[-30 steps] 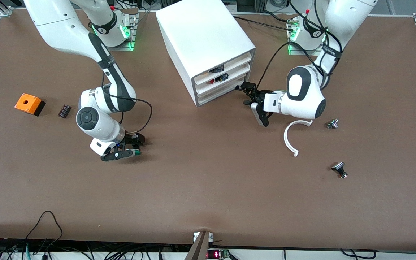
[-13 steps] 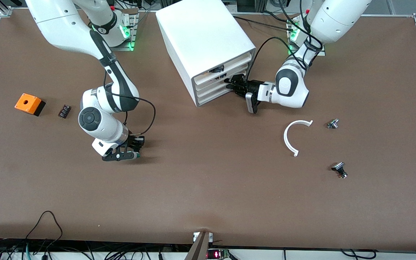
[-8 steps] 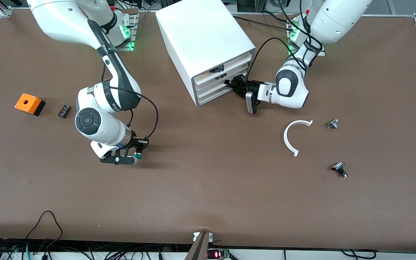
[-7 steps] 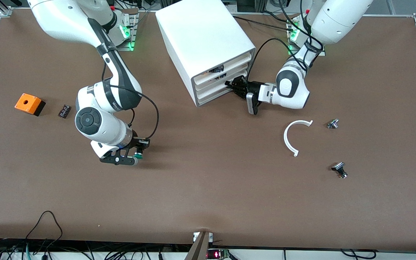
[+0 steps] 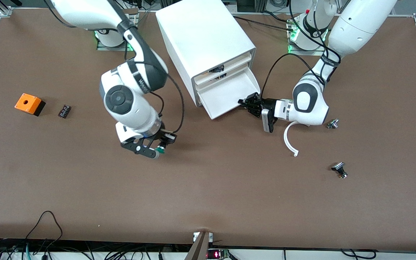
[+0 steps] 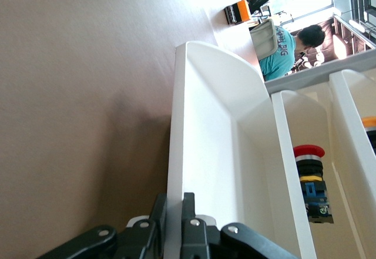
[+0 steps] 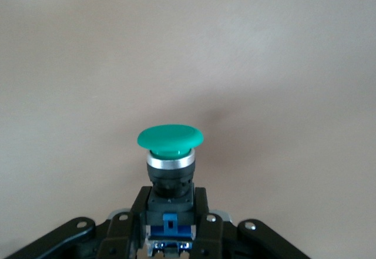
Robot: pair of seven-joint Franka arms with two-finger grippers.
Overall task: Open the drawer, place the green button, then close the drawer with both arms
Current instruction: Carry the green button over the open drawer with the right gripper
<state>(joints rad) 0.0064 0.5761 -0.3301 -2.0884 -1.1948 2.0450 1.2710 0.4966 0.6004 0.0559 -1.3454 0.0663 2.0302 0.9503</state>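
I see my left gripper [image 5: 245, 102] clamped tight on the front wall of the drawer [image 5: 226, 94], its fingers [image 6: 188, 226] pinching the thin white rim; the drawer stands pulled out of the cabinet [image 5: 202, 43]. My right gripper [image 5: 159, 147] is closed on the button [image 7: 170, 159], gripping its black-and-blue body with the green cap sticking out past the fingertips, up over bare table [image 5: 208, 187].
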